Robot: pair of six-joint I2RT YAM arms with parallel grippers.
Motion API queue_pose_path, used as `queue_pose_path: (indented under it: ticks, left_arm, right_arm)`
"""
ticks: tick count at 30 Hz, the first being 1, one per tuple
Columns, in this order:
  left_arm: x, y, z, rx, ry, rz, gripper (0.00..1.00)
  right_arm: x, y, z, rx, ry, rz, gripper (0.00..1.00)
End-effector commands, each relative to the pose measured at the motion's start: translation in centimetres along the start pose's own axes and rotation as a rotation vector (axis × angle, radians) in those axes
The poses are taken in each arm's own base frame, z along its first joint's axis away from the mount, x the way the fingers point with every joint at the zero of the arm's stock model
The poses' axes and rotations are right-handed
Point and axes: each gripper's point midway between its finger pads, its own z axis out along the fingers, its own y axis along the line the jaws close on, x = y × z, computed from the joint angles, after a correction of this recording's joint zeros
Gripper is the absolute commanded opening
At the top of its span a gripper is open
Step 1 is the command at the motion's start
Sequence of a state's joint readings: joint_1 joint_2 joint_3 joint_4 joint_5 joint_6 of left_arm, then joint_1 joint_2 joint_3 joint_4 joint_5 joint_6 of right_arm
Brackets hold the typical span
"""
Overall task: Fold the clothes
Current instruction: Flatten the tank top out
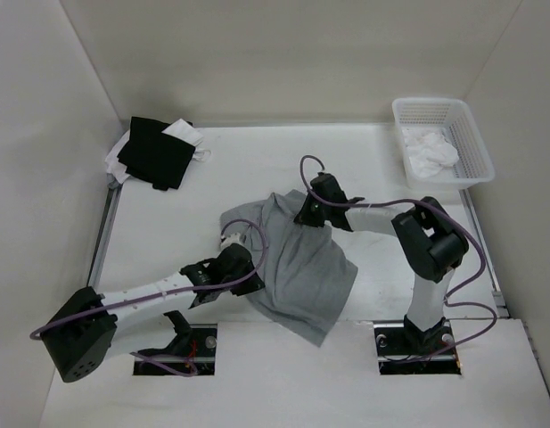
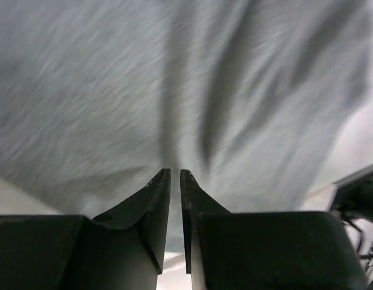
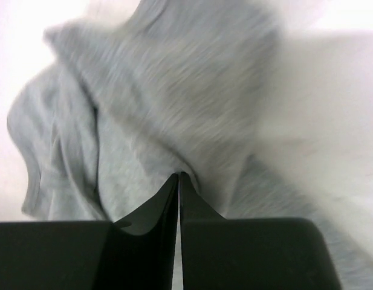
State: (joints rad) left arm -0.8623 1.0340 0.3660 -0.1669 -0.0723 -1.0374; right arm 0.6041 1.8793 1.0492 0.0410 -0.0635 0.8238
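Note:
The clothes (image 1: 301, 267), one light grey shirt, lie crumpled in the middle of the white table, one corner reaching toward the near edge. My left gripper (image 1: 239, 261) is at the shirt's left edge. In the left wrist view its jaws (image 2: 175, 173) stand almost together, with the grey fabric (image 2: 113, 90) creasing away from the tips. My right gripper (image 1: 308, 214) is at the shirt's far upper edge. Seen from the right wrist, the gripper (image 3: 178, 176) has its jaws pressed together on a puckered fold of the shirt (image 3: 162, 109).
A pile of black-and-white garments (image 1: 154, 152) lies at the far left corner. A white basket (image 1: 477, 152) holding a white cloth (image 1: 432, 152) stands at the far right. A metal rail (image 1: 103, 241) runs along the table's left side.

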Motion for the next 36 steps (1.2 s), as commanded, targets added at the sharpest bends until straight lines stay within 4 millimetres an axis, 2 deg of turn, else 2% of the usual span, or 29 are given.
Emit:
queue_pose_path:
  ticks: [1, 2, 5, 6, 7, 9, 10, 11, 13, 14, 15, 17, 18, 20, 22, 24, 25, 28, 31, 33, 36]
  left_arm:
    - [1.2, 1.3, 1.3, -0.057, 0.048, -0.051, 0.12]
    - [0.9, 1.4, 1.4, -0.061, 0.043, -0.046, 0.12]
    - [-2.0, 1.1, 2.6, -0.073, -0.017, -0.035, 0.12]
    - [-4.9, 1.2, 3.3, -0.088, -0.084, -0.047, 0.12]
    - [-6.2, 1.1, 3.6, -0.091, -0.114, -0.047, 0.12]
    - [-10.4, 1.7, 4.5, -0.117, -0.209, -0.079, 0.12]
    - [-14.2, 1.6, 5.3, -0.119, -0.283, -0.108, 0.12]
    - [-16.6, 1.6, 5.9, -0.111, -0.321, -0.148, 0.12]
    - [-21.3, 1.0, 7.0, -0.100, -0.393, -0.187, 0.12]
    - [-24.1, 0.6, 7.4, -0.091, -0.426, -0.226, 0.11]
    - [-25.9, -0.5, 7.4, -0.060, -0.446, -0.239, 0.11]
    - [-28.2, -2.9, 6.7, -0.002, -0.479, -0.234, 0.12]
    - [-28.6, -4.2, 5.8, 0.021, -0.499, -0.209, 0.14]
    - [-27.8, -4.8, 4.9, 0.021, -0.516, -0.160, 0.17]
    - [-25.7, -4.2, 3.9, -0.011, -0.527, -0.116, 0.19]
    - [-22.7, -2.4, 3.2, -0.043, -0.511, -0.090, 0.20]
    - [-21.9, -1.7, 3.0, -0.053, -0.505, -0.086, 0.20]
    - [-17.6, 2.4, 1.6, -0.102, -0.459, -0.091, 0.20]
    - [-14.5, 5.4, 0.1, -0.153, -0.424, -0.093, 0.21]
    - [-12.3, 6.7, -0.8, -0.171, -0.395, -0.088, 0.21]
    - [-10.0, 7.7, -1.3, -0.183, -0.350, -0.088, 0.22]
  right_arm:
    - [-6.2, 0.0, -0.9, 0.016, -0.187, 0.087, 0.06]
    - [-6.6, -0.2, -1.0, 0.022, -0.201, 0.093, 0.05]
    - [-8.9, -1.6, -1.3, 0.058, -0.270, 0.141, 0.05]
    - [-9.9, -2.0, -1.3, 0.073, -0.298, 0.151, 0.04]
    - [-10.1, -2.2, -1.4, 0.076, -0.302, 0.154, 0.04]
    - [-11.5, -2.6, -1.8, 0.081, -0.334, 0.162, 0.04]
    - [-12.5, -2.9, -2.6, 0.077, -0.356, 0.169, 0.05]
    - [-12.9, -2.7, -3.3, 0.060, -0.369, 0.172, 0.06]
    - [-13.1, -1.8, -4.8, 0.014, -0.388, 0.143, 0.14]
    - [-12.5, -1.2, -6.0, -0.016, -0.380, 0.109, 0.24]
    - [-11.7, -1.0, -6.9, -0.028, -0.376, 0.097, 0.29]
    - [-10.0, -1.7, -8.8, -0.038, -0.381, 0.093, 0.39]
    - [-9.2, -2.2, -9.6, -0.040, -0.384, 0.097, 0.42]
    - [-7.0, -4.0, -10.8, -0.029, -0.378, 0.121, 0.43]
    - [-4.8, -5.8, -11.3, -0.003, -0.356, 0.147, 0.38]
    - [-1.4, -7.0, -11.1, 0.021, -0.282, 0.144, 0.30]
    - [0.1, -7.4, -11.1, 0.041, -0.253, 0.133, 0.28]
    - [3.2, -8.8, -11.7, 0.106, -0.213, 0.123, 0.28]
    - [3.6, -9.8, -12.9, 0.150, -0.248, 0.134, 0.44]
    - [3.4, -9.4, -12.9, 0.149, -0.248, 0.129, 0.48]
    - [3.2, -9.2, -11.9, 0.164, -0.223, 0.109, 0.48]
